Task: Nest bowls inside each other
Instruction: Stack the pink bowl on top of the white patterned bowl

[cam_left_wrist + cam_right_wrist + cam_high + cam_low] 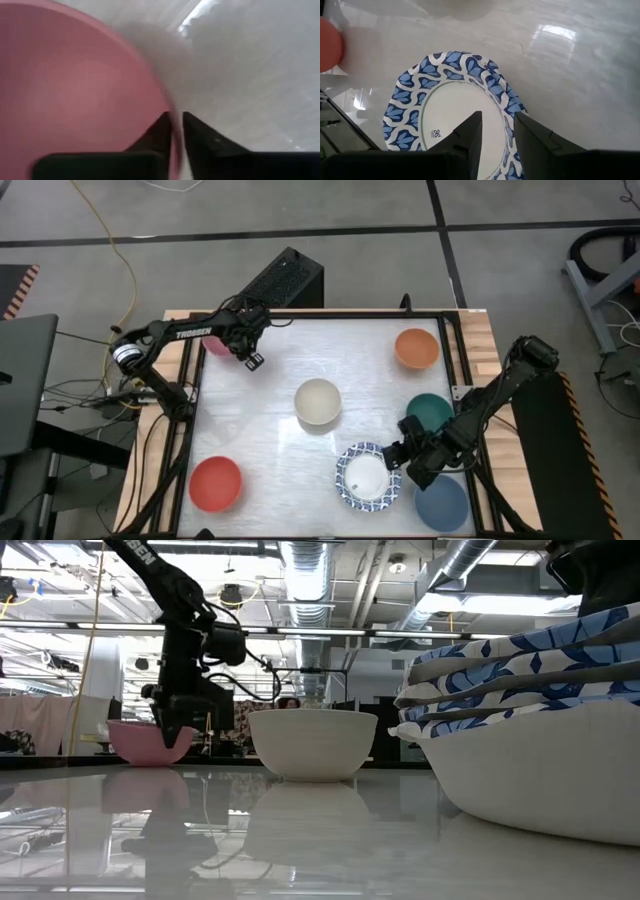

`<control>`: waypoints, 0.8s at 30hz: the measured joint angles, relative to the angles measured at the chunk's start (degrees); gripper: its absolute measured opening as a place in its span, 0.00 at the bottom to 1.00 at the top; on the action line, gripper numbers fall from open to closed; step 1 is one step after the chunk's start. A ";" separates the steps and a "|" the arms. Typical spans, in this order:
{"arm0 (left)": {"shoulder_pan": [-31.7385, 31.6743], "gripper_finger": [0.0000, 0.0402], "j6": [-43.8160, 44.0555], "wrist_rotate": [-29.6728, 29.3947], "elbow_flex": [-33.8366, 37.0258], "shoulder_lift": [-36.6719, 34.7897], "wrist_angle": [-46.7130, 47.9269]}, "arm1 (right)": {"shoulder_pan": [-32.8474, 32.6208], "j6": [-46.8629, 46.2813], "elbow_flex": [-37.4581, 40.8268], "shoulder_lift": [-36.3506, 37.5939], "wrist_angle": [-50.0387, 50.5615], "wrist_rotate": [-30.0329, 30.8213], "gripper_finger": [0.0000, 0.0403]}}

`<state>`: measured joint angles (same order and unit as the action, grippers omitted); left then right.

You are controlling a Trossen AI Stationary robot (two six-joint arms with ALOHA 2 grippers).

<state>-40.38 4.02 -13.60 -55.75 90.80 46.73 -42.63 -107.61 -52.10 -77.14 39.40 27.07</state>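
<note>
A pink bowl [213,345] sits at the table's far left, with my left gripper [252,360] shut on its rim. Near the front right is a stack of white bowls with blue patterned rims [367,476], nested together, and my right gripper [398,455] is part open astride the stack's rim. A cream bowl [318,401] stands upright on its base mid-table. The orange bowl [416,348], teal bowl [430,410], blue bowl [441,502] and red bowl [215,483] stand apart, untouched. My left gripper pinches the pink bowl's rim [167,102], one finger [157,132] inside the bowl and one [200,135] outside. The fingers come steeply from above. In the low view the bowl [150,740] rests upright on the table. My right gripper has the patterned rim [507,107] of the top bowl between its fingers, one finger [470,135] over the white inside and one [535,135] outside. It comes slanting down from the table's right side. In the low view the stacked rims [520,670] tilt; the base is partly out of frame.
A raised black frame [196,420] borders the white tabletop. A black box [285,280] stands beyond the far edge and cables trail off the left side. Open tabletop lies between the cream bowl and the red bowl.
</note>
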 joint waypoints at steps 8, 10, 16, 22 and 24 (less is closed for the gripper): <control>2.48 0.00 -1.50 2.66 0.00 -1.38 1.31 | 0.31 -4.67 0.00 0.00 -2.11 0.26 0.33; 4.40 0.00 -2.69 3.71 0.02 -3.02 2.52 | 0.70 -4.76 0.00 0.00 -2.15 0.66 0.33; 10.22 0.00 -2.73 8.78 0.02 -11.33 3.63 | 2.94 -1.30 0.00 0.00 -2.18 1.31 0.33; 17.68 0.00 -2.78 8.67 0.02 -21.76 3.33 | 6.88 8.37 0.02 0.64 -7.18 1.27 0.33; 20.86 0.00 -3.65 7.48 0.02 -24.70 3.24 | 8.79 14.94 0.02 1.03 -10.87 0.74 0.33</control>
<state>-19.53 0.37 -6.12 -55.72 66.11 49.96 -33.85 -92.67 -52.07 -76.12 28.53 27.81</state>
